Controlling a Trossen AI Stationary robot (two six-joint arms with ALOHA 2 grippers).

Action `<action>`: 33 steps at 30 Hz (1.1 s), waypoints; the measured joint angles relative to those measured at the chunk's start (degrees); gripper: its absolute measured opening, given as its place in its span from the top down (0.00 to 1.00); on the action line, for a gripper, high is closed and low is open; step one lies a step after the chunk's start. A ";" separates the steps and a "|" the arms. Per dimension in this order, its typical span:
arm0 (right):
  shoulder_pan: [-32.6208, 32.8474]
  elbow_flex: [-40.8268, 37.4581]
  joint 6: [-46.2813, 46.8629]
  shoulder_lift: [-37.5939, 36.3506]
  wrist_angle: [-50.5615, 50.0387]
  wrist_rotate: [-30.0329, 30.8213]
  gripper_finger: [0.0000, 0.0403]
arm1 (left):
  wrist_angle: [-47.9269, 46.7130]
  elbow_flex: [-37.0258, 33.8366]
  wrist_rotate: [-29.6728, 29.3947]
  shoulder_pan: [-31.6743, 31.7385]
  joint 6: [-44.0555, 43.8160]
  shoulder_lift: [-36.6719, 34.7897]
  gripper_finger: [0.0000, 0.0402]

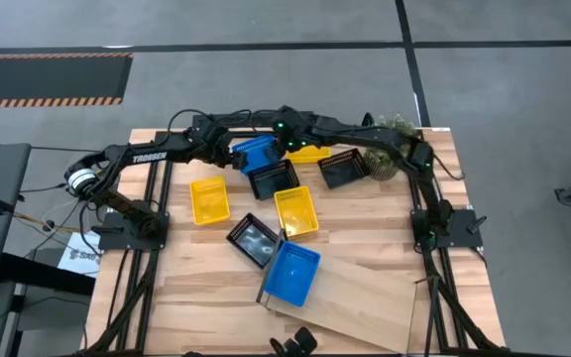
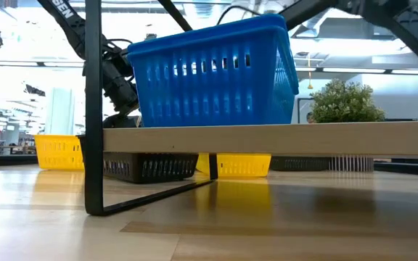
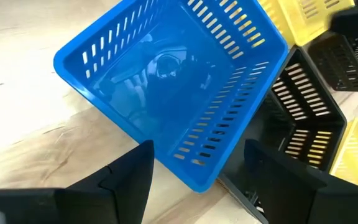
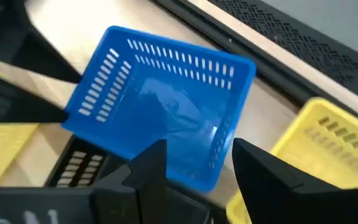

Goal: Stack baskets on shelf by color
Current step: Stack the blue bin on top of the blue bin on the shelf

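A blue basket (image 1: 256, 154) sits at the table's far middle, one side propped on a black basket (image 1: 274, 179). My left gripper (image 3: 197, 149) is open, its fingers on either side of this basket's near corner (image 3: 199, 180). My right gripper (image 4: 199, 146) is open too and straddles another wall (image 4: 219, 163), one finger over the inside and one outside. Another blue basket (image 1: 293, 273) stands on the shelf (image 1: 365, 297) at the near side. Two yellow baskets (image 1: 209, 200) (image 1: 296, 211) and a black one (image 1: 253, 240) lie mid-table.
A third yellow basket (image 1: 310, 154) and another black one (image 1: 343, 169) crowd the far right beside the potted plant (image 1: 390, 139). The shelf's black end frame (image 2: 93, 145) stands at the near side. Bare wood lies at the near left (image 1: 167, 297).
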 joint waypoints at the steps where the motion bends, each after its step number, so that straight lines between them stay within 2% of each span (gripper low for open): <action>1: 0.00 1.83 -0.06 1.30 -1.55 0.03 0.49 | 0.00 0.00 0.02 0.00 -0.01 0.00 0.41; 7: 0.02 12.72 -0.23 9.27 -14.77 1.36 0.49 | -0.03 0.00 0.04 0.00 0.00 0.00 0.41; 13: -0.42 18.67 -0.10 12.93 -19.87 1.38 0.50 | 0.06 0.00 0.37 0.00 0.59 -0.02 0.41; 18: -0.39 19.27 -0.10 13.22 -20.26 1.54 0.51 | 0.12 0.00 0.34 0.00 0.61 -0.02 0.41; 27: -0.72 19.29 -0.13 13.22 -22.14 1.37 0.73 | 0.13 0.00 0.04 0.00 0.66 -0.02 0.41; 33: -0.61 19.29 -0.25 13.22 -22.25 1.16 0.75 | 0.14 0.00 0.00 0.00 1.06 -0.02 0.41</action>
